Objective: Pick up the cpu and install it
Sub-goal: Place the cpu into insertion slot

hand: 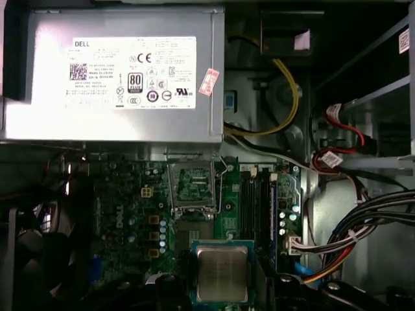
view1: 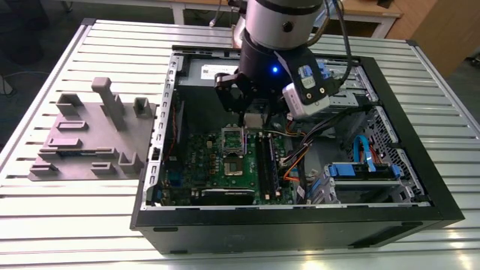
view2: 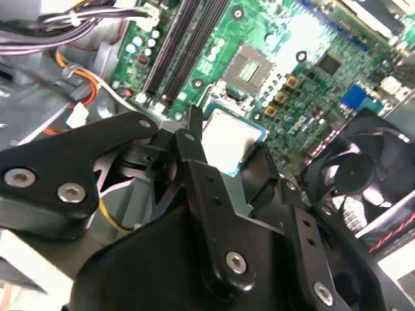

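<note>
The cpu [hand: 222, 272] is a small square chip with a shiny silver top and a green rim. My gripper [hand: 222, 288] is shut on it, with black fingers [view2: 189, 144] pressing its sides. In the second wrist view the cpu [view2: 227, 137] hangs above the green motherboard [view2: 311, 39], short of the socket [view2: 249, 65], whose frame stands open. In the first wrist view the open socket [hand: 192, 184] lies beyond the held chip. In the exterior view my gripper [view1: 253, 119] hovers inside the open computer case [view1: 300, 219], well above the board and short of the socket [view1: 234, 140].
A grey power supply box [hand: 117, 71] with a white label sits right behind the socket. Memory slots [hand: 256, 207] and orange and yellow cables [hand: 285, 97] run beside it. A black fan [view2: 363, 168] stands near. On the table, a grey fixture plate [view1: 90, 135] lies at the exterior view's left.
</note>
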Motion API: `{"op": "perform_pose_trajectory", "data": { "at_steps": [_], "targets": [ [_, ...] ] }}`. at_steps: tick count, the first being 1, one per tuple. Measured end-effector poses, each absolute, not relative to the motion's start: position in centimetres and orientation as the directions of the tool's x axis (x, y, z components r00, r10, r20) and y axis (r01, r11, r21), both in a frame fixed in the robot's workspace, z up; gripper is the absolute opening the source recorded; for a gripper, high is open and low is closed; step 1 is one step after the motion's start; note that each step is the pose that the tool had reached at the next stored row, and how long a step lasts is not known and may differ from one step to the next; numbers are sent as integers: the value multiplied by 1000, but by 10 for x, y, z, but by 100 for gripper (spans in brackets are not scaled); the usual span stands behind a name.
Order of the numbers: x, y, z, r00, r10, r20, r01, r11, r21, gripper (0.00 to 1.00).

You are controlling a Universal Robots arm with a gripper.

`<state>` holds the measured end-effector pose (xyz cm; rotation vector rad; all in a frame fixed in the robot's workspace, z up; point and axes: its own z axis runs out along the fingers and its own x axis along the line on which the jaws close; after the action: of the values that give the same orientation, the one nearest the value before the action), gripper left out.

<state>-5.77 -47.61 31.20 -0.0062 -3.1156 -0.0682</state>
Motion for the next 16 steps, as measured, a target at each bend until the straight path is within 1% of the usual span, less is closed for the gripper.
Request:
{"op": "perform_pose_trajectory", "data": {
  "at_steps": [2, 8, 11, 13, 16],
  "targets": [
    [-59, -482, 308, -1000, 4, 27, 5, 999, 44, 47],
    [-60, -485, 298, -999, -10, 33, -8, 999, 43, 47],
    [-61, -485, 297, -999, -12, 34, -11, 1000, 29, 47],
    [-62, -485, 296, -999, -12, 31, -11, 1000, 20, 47],
    [-62, -485, 292, -1000, -12, 25, -11, 1000, 19, 47]
  ]
}}
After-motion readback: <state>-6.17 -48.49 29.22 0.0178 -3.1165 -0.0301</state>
